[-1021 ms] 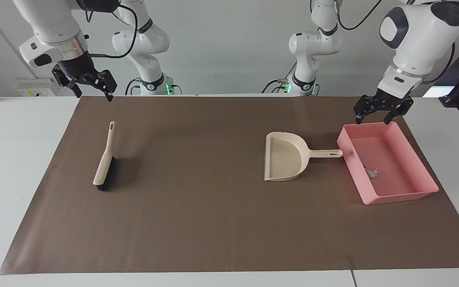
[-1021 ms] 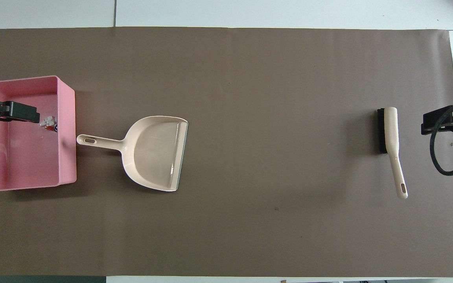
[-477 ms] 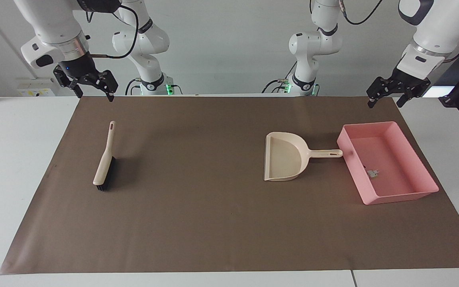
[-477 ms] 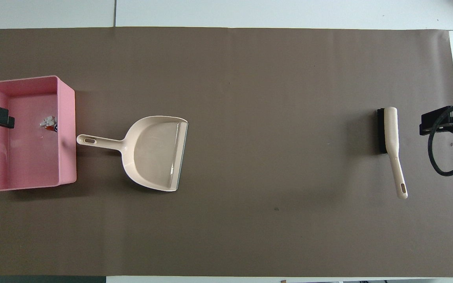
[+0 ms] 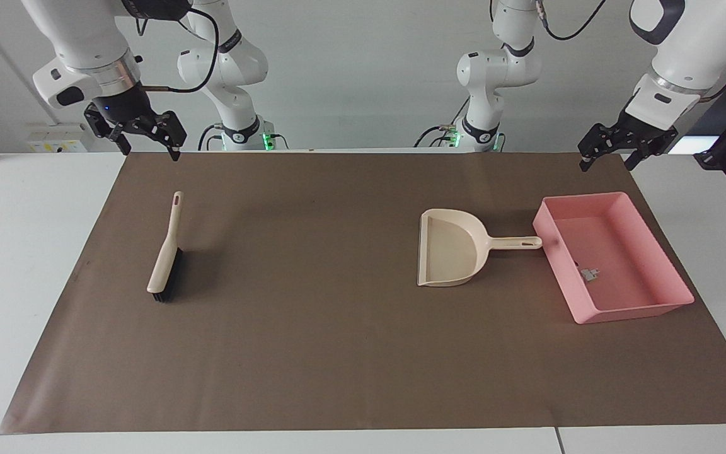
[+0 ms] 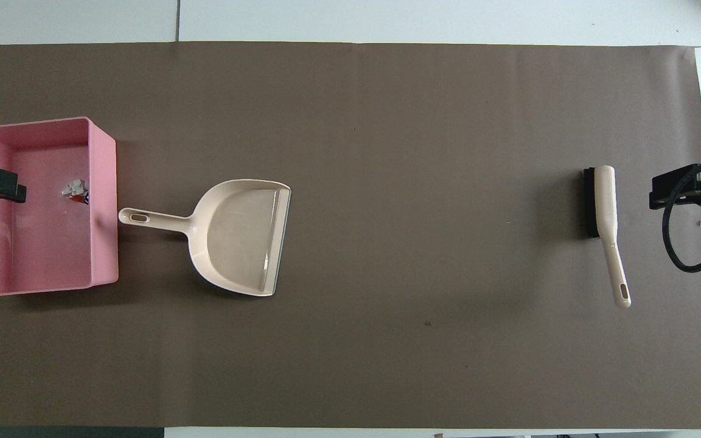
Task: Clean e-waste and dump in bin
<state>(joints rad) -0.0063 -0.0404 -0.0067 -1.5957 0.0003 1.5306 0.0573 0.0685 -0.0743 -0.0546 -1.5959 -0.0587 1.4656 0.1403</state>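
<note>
Overhead view: bin (image 6: pixel 102 201) (mat edge)

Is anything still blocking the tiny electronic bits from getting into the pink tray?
Nothing visible does. The tiny electronic bits already lie inside the shallow pink plastic tray, beside the wall nearest the empty beige plastic dustpan. Both claws, left and right, hang open in the air, holding nothing.
</note>
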